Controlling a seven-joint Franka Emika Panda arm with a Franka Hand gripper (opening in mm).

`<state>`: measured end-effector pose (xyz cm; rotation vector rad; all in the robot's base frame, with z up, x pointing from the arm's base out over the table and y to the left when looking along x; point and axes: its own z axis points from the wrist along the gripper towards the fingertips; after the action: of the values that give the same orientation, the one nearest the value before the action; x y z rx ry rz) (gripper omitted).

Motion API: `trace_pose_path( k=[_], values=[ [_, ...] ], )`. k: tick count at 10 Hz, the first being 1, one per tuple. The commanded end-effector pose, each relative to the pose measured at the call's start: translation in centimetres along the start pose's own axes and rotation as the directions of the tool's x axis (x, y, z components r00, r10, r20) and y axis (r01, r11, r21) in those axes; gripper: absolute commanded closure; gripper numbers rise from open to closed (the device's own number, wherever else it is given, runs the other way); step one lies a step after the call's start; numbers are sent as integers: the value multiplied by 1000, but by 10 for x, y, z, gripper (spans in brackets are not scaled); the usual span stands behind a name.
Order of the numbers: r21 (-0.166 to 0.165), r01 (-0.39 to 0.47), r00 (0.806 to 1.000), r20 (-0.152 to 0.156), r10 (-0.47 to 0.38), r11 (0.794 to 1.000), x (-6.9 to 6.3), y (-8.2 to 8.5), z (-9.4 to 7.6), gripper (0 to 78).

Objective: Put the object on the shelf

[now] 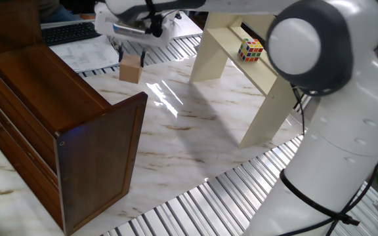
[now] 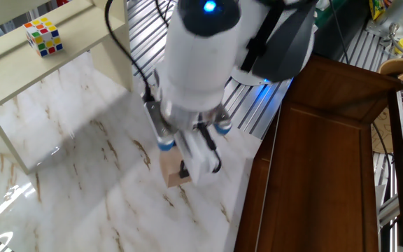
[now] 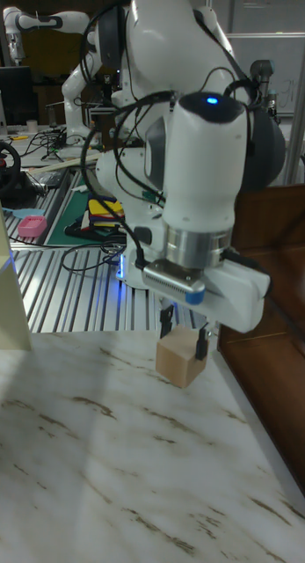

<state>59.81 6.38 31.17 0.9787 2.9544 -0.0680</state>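
The object, a plain light-tan wooden cube [image 1: 130, 69] [image 2: 171, 170] [image 3: 180, 361], hangs in the air above the marble tabletop, clamped between the fingers of my gripper [image 1: 130, 59] [image 3: 183, 338]. The gripper is shut on it, and in the other fixed view the wrist hides most of the cube's top. The shelf, a dark reddish-brown wooden cabinet [image 1: 51, 131] [image 2: 327, 154] [image 3: 271, 290], stands right beside the cube, with its flat top a little to the side of it.
A cream-white slanted open shelf [image 1: 241, 72] [image 2: 40, 77] carries a Rubik's cube [image 1: 251, 49] [image 2: 44, 36]. Ribbed metal strips [image 1: 195, 203] border the marble. A keyboard [image 1: 67, 31] and papers lie behind the cabinet.
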Motion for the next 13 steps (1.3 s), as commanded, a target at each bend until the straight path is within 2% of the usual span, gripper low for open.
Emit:
trace_pose_path(
  k=[1,2,5,8,13],
  values=[
    [-2,-15,1000,-4,15,1000,12,-9,-24,763],
    [-2,-13,1000,-7,13,1000,15,-13,-32,763],
    [-4,-17,1000,-7,17,1000,23,-16,-40,763],
    [-12,-17,1000,-11,17,1000,21,-15,-42,763],
    [-4,-6,1000,-10,6,1000,20,-15,-42,763]
  ],
)
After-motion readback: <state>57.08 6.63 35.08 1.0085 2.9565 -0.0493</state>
